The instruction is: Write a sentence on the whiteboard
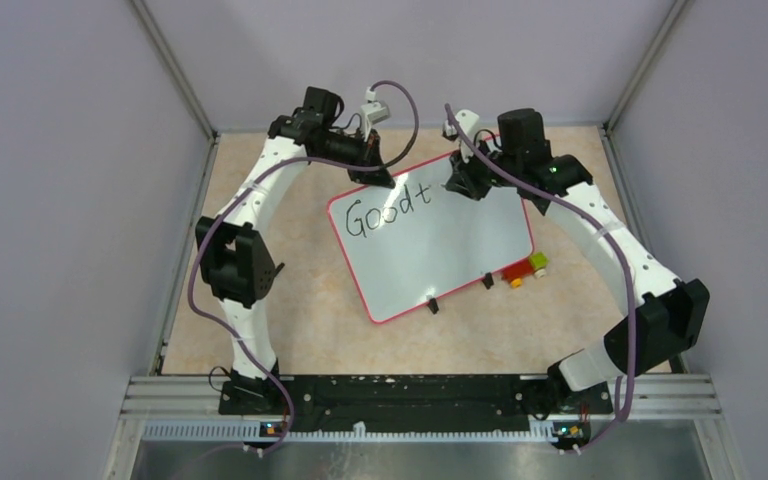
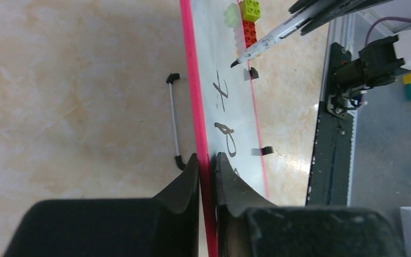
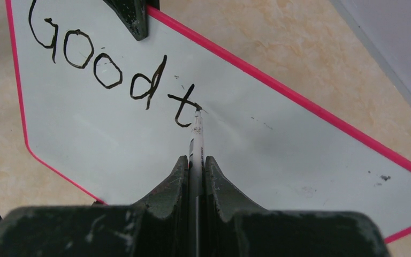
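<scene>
The whiteboard (image 1: pixel 450 250), white with a thin red frame, lies tilted on the table. It also shows in the left wrist view (image 2: pixel 222 64) and the right wrist view (image 3: pixel 139 144). The sentence (image 1: pixel 385 210) reads "Good t" in black; it shows in the right wrist view (image 3: pixel 107 69) too. My left gripper (image 1: pixel 372 172) is shut on the board's far red edge (image 2: pixel 207 160). My right gripper (image 1: pixel 460 185) is shut on a white marker (image 3: pixel 197 139), whose tip hovers just off the board by the "t". The marker also shows in the left wrist view (image 2: pixel 278 35).
Two small black feet (image 1: pixel 433 305) stick out of the board's near edge. A short row of red, yellow and green toy bricks (image 1: pixel 524 270) lies just right of that edge. A thin wire stand (image 2: pixel 174 120) shows under the board. Grey walls enclose the table.
</scene>
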You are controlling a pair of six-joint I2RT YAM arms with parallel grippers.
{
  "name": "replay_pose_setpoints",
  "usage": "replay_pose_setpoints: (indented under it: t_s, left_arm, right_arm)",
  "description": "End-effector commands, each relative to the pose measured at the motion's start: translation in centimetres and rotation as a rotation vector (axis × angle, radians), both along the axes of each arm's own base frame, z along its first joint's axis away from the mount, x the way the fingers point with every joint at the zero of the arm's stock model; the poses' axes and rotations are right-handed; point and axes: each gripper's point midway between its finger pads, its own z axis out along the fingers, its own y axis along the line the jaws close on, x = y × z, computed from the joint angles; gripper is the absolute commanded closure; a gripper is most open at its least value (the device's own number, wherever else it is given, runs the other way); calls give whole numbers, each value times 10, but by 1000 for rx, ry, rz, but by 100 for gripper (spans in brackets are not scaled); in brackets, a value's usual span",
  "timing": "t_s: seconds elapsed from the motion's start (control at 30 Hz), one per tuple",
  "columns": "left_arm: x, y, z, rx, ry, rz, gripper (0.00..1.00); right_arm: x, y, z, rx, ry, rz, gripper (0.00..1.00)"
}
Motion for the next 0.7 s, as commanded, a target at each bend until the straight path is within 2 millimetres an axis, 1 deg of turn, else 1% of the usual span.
replay_pose_setpoints:
  t_s: [0.0, 0.07, 0.27, 0.4, 0.67]
  left_arm:
    - [-3, -6, 15, -25, -49, -42, 94]
    - [-4, -6, 14, -19, -53, -47, 100]
    - [-6, -6, 8, 4, -48, -49, 100]
    - [-8, -8, 5, 14, -43, -54, 100]
    - [-8, -10, 2, 27, -44, -53, 100]
  right_arm:
    - [2, -9, 34, 3, -115, 17, 100]
    - [1, -11, 34, -2, -116, 26, 100]
    - [-4, -11, 36, -3, -120, 48, 100]
    - [-7, -8, 42, 9, -118, 66, 100]
    - [1, -8, 49, 19, -145, 44, 100]
